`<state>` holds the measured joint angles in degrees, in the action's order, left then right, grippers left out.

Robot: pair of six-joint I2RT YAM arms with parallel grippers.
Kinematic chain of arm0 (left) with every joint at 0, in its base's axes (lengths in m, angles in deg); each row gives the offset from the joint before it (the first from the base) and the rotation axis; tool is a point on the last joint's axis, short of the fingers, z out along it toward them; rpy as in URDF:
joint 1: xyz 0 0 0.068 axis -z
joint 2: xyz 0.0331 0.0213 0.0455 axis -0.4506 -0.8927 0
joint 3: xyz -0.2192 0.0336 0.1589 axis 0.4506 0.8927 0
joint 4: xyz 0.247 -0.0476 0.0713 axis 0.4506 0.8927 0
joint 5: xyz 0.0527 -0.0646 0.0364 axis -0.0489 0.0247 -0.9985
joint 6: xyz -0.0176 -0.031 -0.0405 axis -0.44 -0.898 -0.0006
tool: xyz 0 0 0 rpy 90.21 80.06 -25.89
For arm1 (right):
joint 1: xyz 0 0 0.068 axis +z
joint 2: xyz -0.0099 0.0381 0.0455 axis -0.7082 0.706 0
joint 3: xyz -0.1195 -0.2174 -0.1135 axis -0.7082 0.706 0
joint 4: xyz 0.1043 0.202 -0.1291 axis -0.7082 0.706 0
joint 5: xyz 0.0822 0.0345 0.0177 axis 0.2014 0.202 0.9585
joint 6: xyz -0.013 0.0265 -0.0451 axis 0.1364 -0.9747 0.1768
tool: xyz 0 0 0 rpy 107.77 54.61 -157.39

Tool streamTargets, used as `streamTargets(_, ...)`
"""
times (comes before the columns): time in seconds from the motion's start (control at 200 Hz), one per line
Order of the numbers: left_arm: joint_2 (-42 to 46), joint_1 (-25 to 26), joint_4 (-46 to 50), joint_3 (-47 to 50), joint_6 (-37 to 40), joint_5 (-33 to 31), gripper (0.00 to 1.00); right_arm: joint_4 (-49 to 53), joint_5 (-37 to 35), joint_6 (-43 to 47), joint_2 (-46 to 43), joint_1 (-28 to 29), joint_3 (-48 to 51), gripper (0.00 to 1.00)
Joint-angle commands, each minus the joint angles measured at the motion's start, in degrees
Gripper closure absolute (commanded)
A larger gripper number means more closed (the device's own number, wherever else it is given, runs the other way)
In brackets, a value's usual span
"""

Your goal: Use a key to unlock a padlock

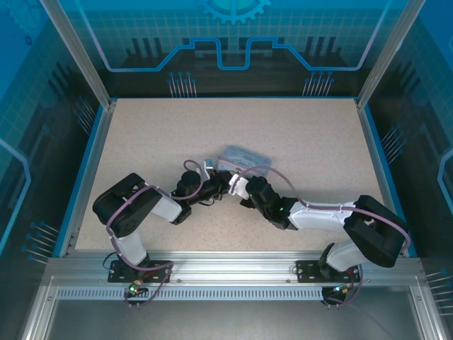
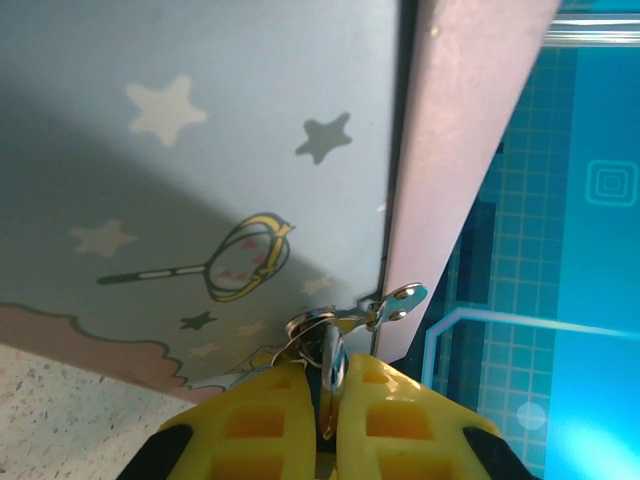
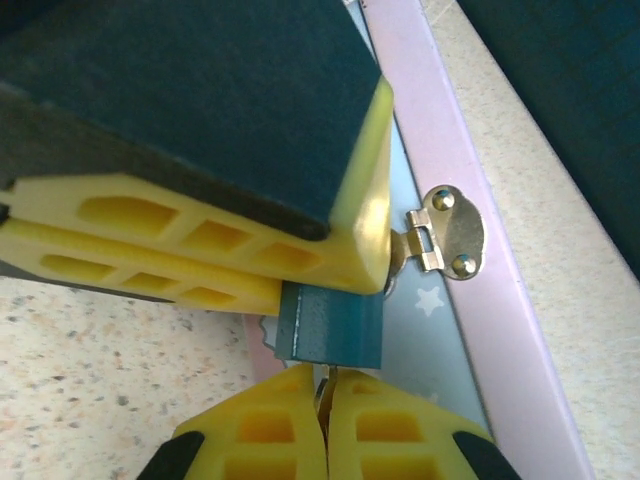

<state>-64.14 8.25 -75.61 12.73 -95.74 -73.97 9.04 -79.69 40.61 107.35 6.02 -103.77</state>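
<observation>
Blue-lit enclosure walls (image 1: 226, 42) surround a speckled beige tabletop (image 1: 141, 142); both arms reach in and meet near its middle.

Tin (image 1: 248, 157): pale blue, starred cartoon lid, pink rim, lying on the tabletop just beyond the meeting point.

Left tool (image 2: 330, 372): yellow fingers closed on a thin bright metal piece at the tin's edge, near the hasp (image 3: 450, 232). The piece is judged to be the padlock's shackle, so this tool steadies the lock.

Right tool (image 3: 325, 388): fingers pressed together on a sliver of metal, taken to be the key (image 3: 323, 380).

Padlock (image 3: 330, 325): small teal body at the tin's rim, touching the left tool's lower finger and sitting just beyond the right tool's tips.

Step in hand: key presented to the padlock's base; whether it is fully seated cannot be told.

Next move: probably a straight push if needed, then a twist of the right wrist while the left holds firm — side load could bend or drop the key.
</observation>
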Motion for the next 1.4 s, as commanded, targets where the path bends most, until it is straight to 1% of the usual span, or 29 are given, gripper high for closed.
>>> streamTargets(0.0,-0.10,0.40,-4.01,0.53,-0.66,2.22,1.00,1.31,8.09,-8.34,-2.66,-2.45,-1.41,1.00)
streamTargets(0.025,-0.11,0.39,-4.08,0.50,-0.57,2.25,1.00,1.44,10.75,-9.72,-3.06,-3.07,-1.18,1.00)
streamTargets(0.12,-0.38,0.55,-3.98,0.64,-0.31,2.32,1.00,0.38,17.38,-13.79,-4.44,-4.79,-0.06,1.00)
streamTargets(0.27,-0.31,0.84,-2.00,0.66,1.84,2.05,1.00,-0.49,30.72,-21.30,-5.16,-10.30,1.22,1.00)
streamTargets(0.36,-0.69,0.96,-1.94,1.10,2.67,1.70,1.00,-1.14,37.16,-26.14,-4.83,-13.38,1.97,1.00)
streamTargets(0.53,-1.81,1.05,-2.58,1.50,3.15,1.43,1.00,-4.19,43.87,-32.76,-4.63,-16.57,4.13,1.00)
streamTargets(0.665,-2.62,1.05,-2.70,1.38,3.29,1.31,1.00,-3.68,43.83,-33.03,-4.92,-17.01,4.79,1.00)
streamTargets(0.72,-2.64,1.07,-2.61,1.59,3.54,0.95,1.00,-2.73,43.54,-32.44,-5.28,-17.18,4.85,0.97)
streamTargets(0.745,-2.60,1.07,-2.31,1.59,3.78,0.91,1.00,-2.03,43.37,-32.09,-5.56,-17.28,4.80,0.94)
streamTargets(0.835,-2.60,1.09,-1.62,1.67,4.45,0.43,1.00,0.88,42.46,-30.42,-6.66,-17.27,4.41,0.78)
streamTargets(0.92,-2.75,0.80,-1.02,1.51,5.28,0.11,1.00,3.95,41.05,-28.98,-8.32,-17.34,4.47,0.65)
streamTargets(1.101,-3.81,0.50,1.71,0.99,8.30,-0.33,1.00,8.55,39.13,-28.94,-14.26,-18.53,6.12,0.50)
streamTargets(1.186,-5.08,0.50,1.95,1.37,9.01,-0.63,1.00,10.72,38.25,-30.27,-16.32,-19.23,6.06,0.45)
streamTargets(1.291,-7.47,0.48,1.00,1.99,9.51,-1.16,1.00,15.03,37.35,-30.96,-16.20,-19.69,4.05,0.41)
streamTargets(1.396,-9.54,0.58,0.32,2.59,10.20,-1.87,1.00,16.03,37.26,-32.10,-15.47,-19.91,3.38,0.40)
